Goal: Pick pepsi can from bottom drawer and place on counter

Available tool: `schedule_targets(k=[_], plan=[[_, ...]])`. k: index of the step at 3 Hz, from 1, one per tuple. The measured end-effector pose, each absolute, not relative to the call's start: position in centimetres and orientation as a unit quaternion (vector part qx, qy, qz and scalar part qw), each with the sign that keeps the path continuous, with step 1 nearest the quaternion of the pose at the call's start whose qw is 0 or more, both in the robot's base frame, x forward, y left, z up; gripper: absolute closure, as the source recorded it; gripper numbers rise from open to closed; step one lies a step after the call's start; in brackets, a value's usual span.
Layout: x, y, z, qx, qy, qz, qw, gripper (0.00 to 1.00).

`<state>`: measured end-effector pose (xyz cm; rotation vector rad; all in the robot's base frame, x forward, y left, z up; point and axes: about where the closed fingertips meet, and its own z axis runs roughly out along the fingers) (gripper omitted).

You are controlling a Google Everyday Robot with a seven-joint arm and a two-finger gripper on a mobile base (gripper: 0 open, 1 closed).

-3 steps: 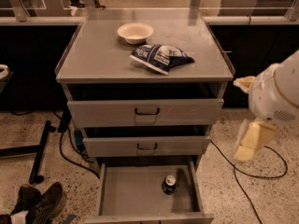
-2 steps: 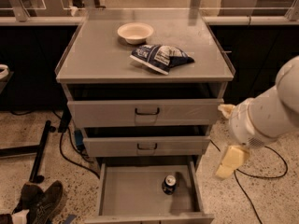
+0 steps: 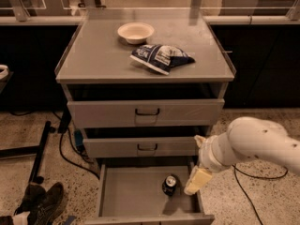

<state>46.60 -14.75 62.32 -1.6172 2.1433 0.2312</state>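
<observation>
The pepsi can (image 3: pixel 169 185) is stood in the open bottom drawer (image 3: pixel 131 193), by its right wall. The gripper (image 3: pixel 197 181) is held low there, probably to reach it; its fingers are spread.

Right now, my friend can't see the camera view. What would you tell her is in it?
The robot's gripper hangs close beside a pepsi can standing in the open bottom drawer. On the counter above sit a pale bowl and a snack bag.
</observation>
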Motion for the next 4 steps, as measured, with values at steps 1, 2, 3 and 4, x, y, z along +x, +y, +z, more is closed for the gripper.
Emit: schedule_targets(k=[1, 2, 3, 4], plan=[[49.5, -12.2, 53.8, -0.562, 0.77, 0.115, 0.279, 0.0], [53.5, -10.2, 48.7, -0.53, 0.762, 0.125, 0.35, 0.0], [57.2, -9.0, 43.6, -0.511, 0.757, 0.131, 0.386, 0.0], [58.7, -9.0, 38.5, -0.51, 0.75, 0.152, 0.393, 0.0]])
